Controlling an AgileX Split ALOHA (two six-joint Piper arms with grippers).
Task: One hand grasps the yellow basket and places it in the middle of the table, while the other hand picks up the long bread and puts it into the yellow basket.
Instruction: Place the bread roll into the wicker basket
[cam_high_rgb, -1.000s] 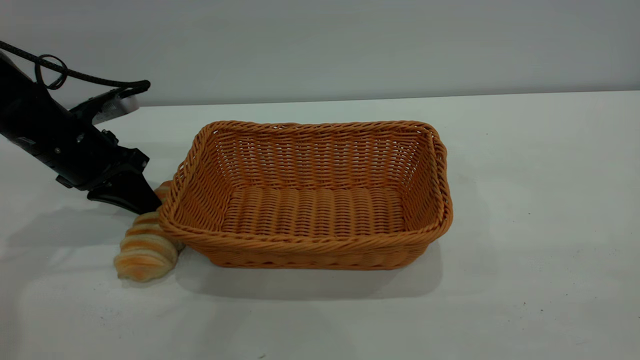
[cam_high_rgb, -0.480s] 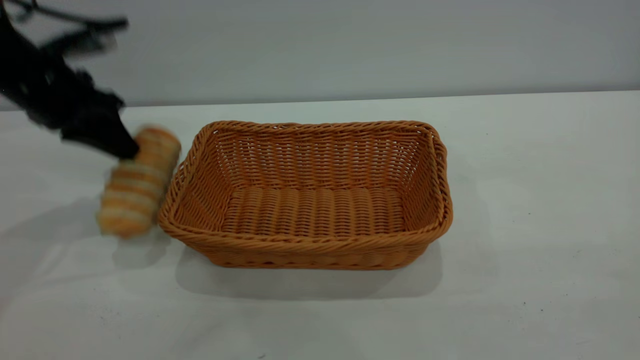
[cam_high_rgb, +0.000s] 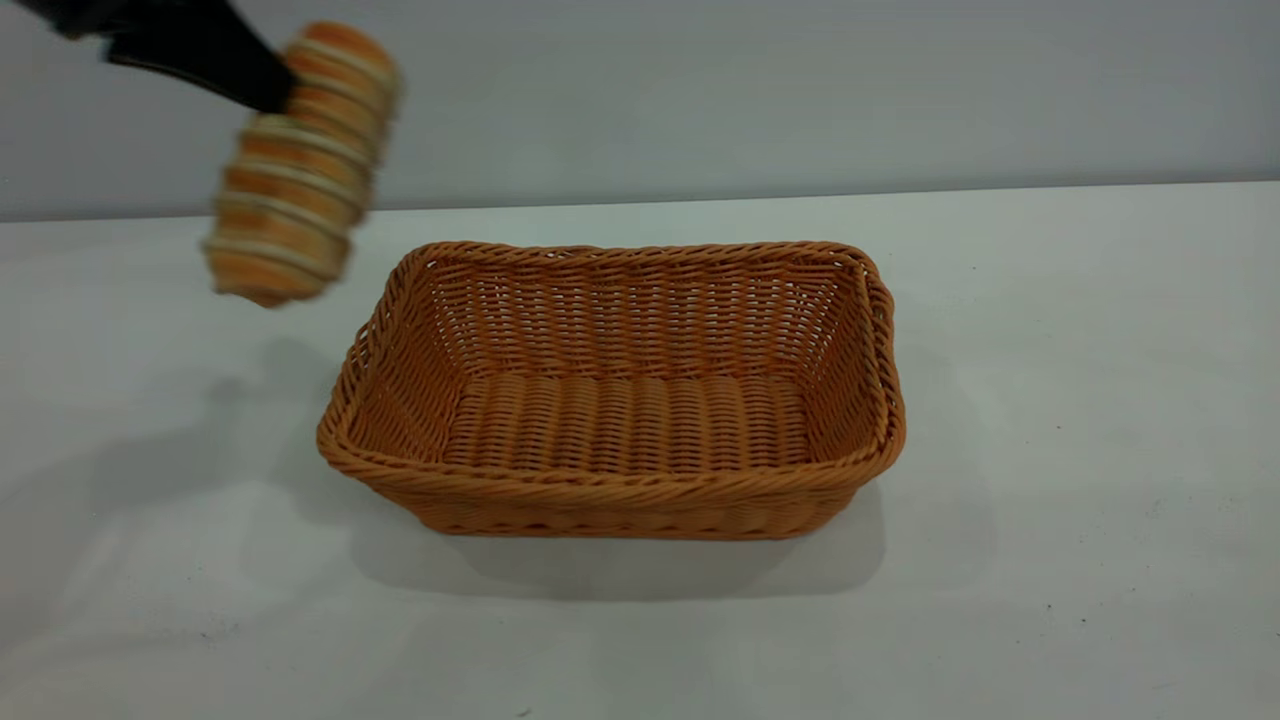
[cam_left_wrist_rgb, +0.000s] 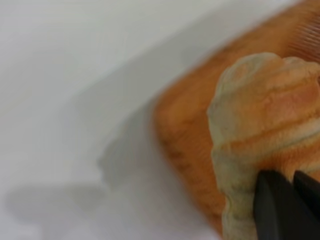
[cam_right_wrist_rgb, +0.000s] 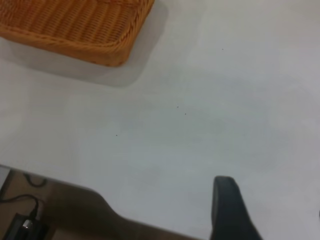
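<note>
striped long bread between left jaws

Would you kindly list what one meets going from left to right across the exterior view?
Left gripper, shut on the bread up in the air → long bread hanging from it → yellow basket, empty, standing on the table → bare tabletop out to the right edge.

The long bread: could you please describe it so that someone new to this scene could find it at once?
Start at the yellow basket in the middle of the table. Look above its left end, where the left gripper holds the long bread in the air. It is a small ridged loaf striped golden-orange and cream, unlike the plain woven basket.
</note>
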